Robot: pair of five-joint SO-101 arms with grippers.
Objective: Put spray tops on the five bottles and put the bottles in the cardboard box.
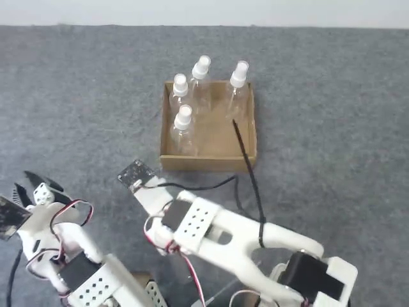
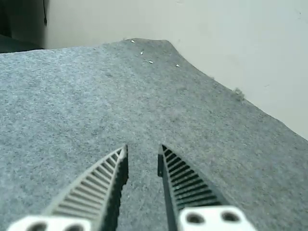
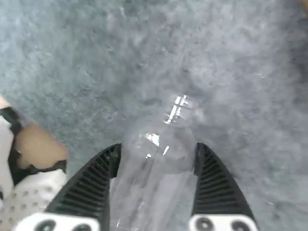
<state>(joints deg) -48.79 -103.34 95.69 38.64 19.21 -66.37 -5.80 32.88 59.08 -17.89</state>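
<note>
With four capped bottles (image 1: 184,128) standing in the cardboard box (image 1: 208,160) at upper centre, the right claw (image 3: 157,146) pinched the fifth bottle (image 3: 159,166) at lower middle, and the left claw (image 2: 143,148) hung slightly spread and empty; the fifth seemingly needed capping, then boxing.

- The box (image 1: 204,162) stood toward the table's (image 1: 77,96) far edge. Four bottles (image 1: 184,131) filled its far and left parts, leaving room in its near right part.
- A black cable (image 1: 245,153) crossed the box's near right corner, over that free part.
- The right arm (image 1: 211,227), with a bottle (image 3: 151,187) gripped in the right gripper (image 3: 156,147), lay just before the box's near wall and barred that side.
- Table lay open left and right of the box, and ahead of the left gripper (image 2: 143,151).
</note>
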